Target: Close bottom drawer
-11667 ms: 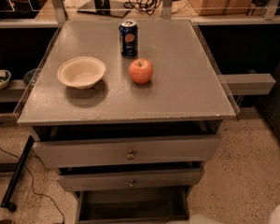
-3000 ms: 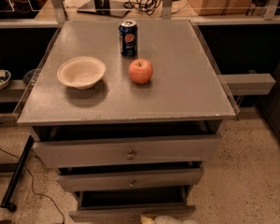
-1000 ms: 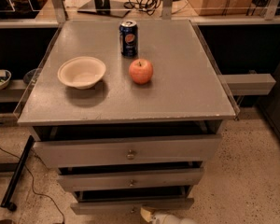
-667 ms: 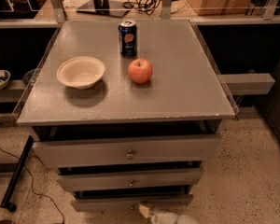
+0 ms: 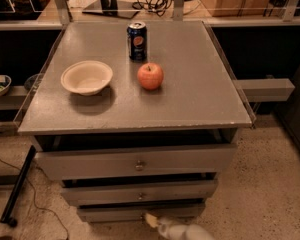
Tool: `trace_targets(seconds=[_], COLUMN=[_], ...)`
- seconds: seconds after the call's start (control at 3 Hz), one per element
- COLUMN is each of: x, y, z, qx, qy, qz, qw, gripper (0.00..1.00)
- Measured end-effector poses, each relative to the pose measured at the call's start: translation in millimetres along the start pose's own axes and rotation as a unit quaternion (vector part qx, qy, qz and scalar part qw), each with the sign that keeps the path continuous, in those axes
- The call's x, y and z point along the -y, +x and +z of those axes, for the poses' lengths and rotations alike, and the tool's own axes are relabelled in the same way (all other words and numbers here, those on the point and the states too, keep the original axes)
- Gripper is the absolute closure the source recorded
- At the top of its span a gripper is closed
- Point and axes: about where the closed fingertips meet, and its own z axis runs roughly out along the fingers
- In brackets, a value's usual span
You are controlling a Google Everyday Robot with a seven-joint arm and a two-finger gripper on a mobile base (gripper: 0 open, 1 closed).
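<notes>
The bottom drawer is the lowest and narrowest of three grey drawers under the grey cabinet top. Its low flat front stands out only a little from the cabinet, with a thin dark gap above it. My gripper is at the bottom edge of the view, its pale tip against the middle of the drawer front, just right of the knob. The white arm runs off to the lower right.
The top drawer and the middle drawer stand slightly out, each with a small knob. On the cabinet top are a white bowl, a red apple and a blue can. A black bar lies on the floor at left.
The bottom drawer has slid in from far out to nearly flush. My gripper has moved up and forward with it, staying on the drawer front.
</notes>
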Motion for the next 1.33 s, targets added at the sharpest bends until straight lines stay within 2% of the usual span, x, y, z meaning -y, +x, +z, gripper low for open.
trace_targets(seconds=[0.33,0.67,1.0,1.33], x=[-10,-10,0,3], y=[1,1,17,41], z=[4,3,-32,-79], qx=[0.004,0.004,-0.005,-0.012], qy=[-0.008,-0.008,0.013,0.041], qz=[-0.002,-0.002,0.02,0.043], qw=[1.0,1.0,0.9997,0.9982], gripper=[1.0,1.0,1.0,1.0])
